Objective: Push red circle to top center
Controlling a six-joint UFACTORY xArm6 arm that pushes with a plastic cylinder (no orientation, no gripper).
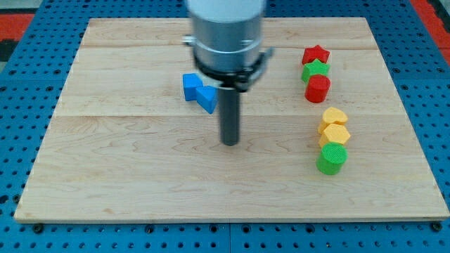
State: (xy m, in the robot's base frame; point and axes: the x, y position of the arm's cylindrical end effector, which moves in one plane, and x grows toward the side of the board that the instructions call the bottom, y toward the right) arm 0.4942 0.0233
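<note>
Near the middle of the counter (105,176), my tip (230,143) rests on bare wood, touching no block; there is no gripper here, only the rod, so nothing can open or clamp. Just up and to the view's left of my tip lie two blue blocks (199,92). Well to the view's right and a little up stands the red circle (318,89), touching a green star (316,70) with a red star (316,54) above. The approach seems not yet made. Next, I judge, my tip must get to the circle's right and lower side to drive it up-left.
</note>
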